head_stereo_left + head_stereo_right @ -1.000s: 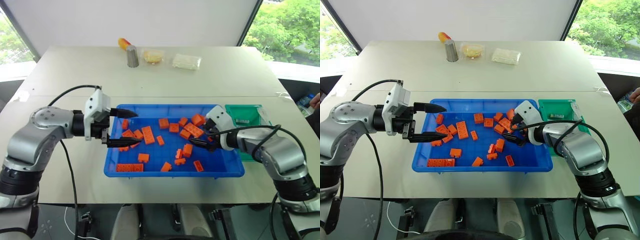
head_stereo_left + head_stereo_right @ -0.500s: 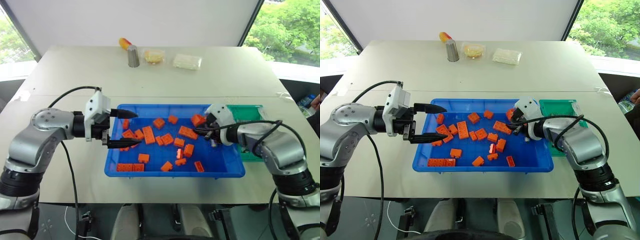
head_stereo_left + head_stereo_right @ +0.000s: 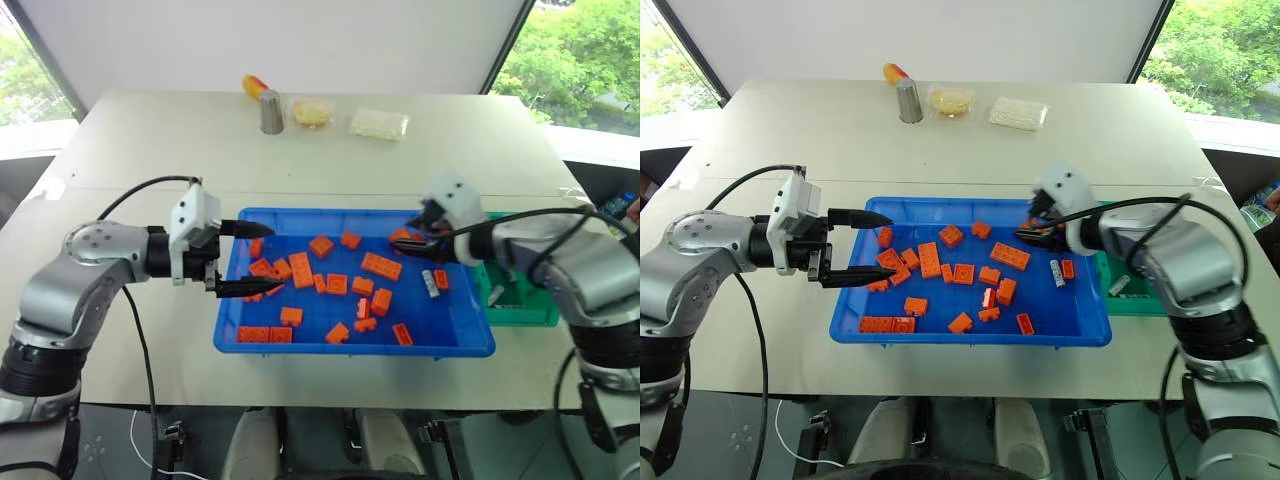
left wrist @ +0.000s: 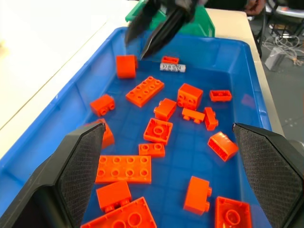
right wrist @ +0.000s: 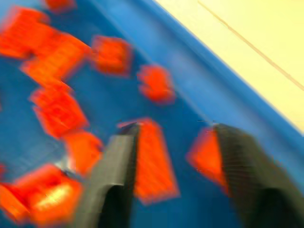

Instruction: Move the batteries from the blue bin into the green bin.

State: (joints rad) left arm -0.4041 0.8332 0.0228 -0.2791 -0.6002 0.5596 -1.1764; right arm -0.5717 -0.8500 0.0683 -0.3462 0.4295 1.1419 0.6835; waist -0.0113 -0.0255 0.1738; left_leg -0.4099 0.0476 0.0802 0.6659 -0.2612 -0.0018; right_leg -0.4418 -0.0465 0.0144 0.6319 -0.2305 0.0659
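In the blue bin (image 3: 940, 213), one battery (image 3: 1057, 273) lies among bricks; right tool (image 3: 1032, 228) (parted, empty) hovers near; left tool (image 3: 855, 247) gapes, empty. Next: regrasp battery.

Both arms reach inward, left gripper (image 3: 262, 258) with fingers spread wide, right gripper (image 5: 173, 156) parted, empty.

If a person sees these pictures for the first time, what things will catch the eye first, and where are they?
First is the blue bin at the table's near edge, scattered with orange toy bricks. The left gripper reaches over its left end with jaws wide apart, and the right gripper hovers over its far right corner. One battery lies in the bin's right part, and the green bin stands against its right side.
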